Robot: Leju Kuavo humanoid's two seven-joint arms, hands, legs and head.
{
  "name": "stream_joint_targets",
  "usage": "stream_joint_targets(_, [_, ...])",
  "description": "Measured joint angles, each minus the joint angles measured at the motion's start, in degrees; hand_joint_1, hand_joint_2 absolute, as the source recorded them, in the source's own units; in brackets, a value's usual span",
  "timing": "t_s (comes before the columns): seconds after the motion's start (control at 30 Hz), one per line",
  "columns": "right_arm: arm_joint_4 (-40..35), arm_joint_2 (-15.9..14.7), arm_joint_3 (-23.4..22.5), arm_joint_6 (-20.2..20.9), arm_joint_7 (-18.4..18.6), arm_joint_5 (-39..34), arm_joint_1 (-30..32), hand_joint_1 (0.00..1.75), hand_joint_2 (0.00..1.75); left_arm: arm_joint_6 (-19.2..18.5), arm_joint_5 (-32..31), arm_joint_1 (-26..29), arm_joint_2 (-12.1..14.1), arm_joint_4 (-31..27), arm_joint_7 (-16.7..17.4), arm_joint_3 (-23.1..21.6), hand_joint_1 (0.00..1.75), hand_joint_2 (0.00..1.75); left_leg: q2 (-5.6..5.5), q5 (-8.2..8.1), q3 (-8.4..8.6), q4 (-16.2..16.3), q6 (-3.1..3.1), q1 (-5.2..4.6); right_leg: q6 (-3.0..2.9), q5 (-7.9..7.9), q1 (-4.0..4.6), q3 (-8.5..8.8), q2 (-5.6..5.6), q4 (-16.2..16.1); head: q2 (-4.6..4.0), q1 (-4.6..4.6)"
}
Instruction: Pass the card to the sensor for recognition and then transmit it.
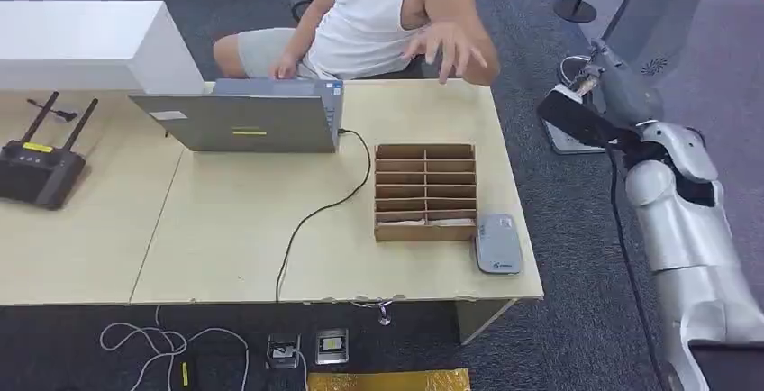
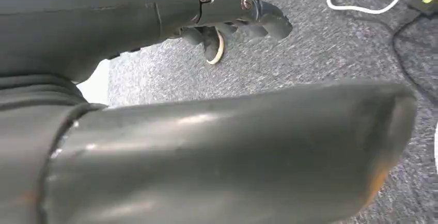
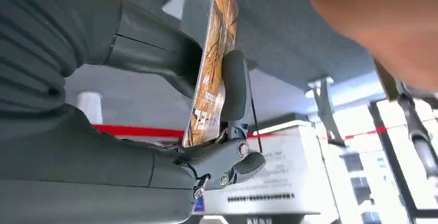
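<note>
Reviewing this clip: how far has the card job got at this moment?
Picked up: the right hand grips the card, raised off the table's right end, away from the grey sensor beside the cardboard rack. Whether it was already scanned cannot be told. In hand: a person's hand reaches out across the table toward that side, so this looks like the handover. Left: releasing the card. The left hand hangs over the carpet.

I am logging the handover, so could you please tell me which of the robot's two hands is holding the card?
The right hand, raised beside the table, pinches the card; the left hand hangs above the carpet.
</note>
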Motion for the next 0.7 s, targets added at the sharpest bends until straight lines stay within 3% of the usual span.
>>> stream_joint_targets(0.27, [10.1, 4.8, 2.9, -5.9, -1.0, 3.4, -7.3, 1.75, 1.75, -0.2, -0.5, -1.0, -0.2, 0.0, 0.0, -1.4, 0.00, 0.00, -0.06, 0.03, -0.01, 0.0, -0.04, 0.07, -0.01, 0.00, 0.07, 0.00, -0.06, 0.0, 0.00, 0.00])
stream_joint_targets(0.7, [19.0, 10.2, 6.6, -8.4, -0.6, 5.2, -8.8, 1.75, 1.75, -1.2, -1.0, -1.2, 0.1, 0.0, 0.0, -2.9, 0.00, 0.00, -0.11, 0.04, -0.01, 0.0, -0.06, 0.07, -0.01, -0.01, 0.07, -0.02, -0.16, 0.0, 0.00, 0.00])
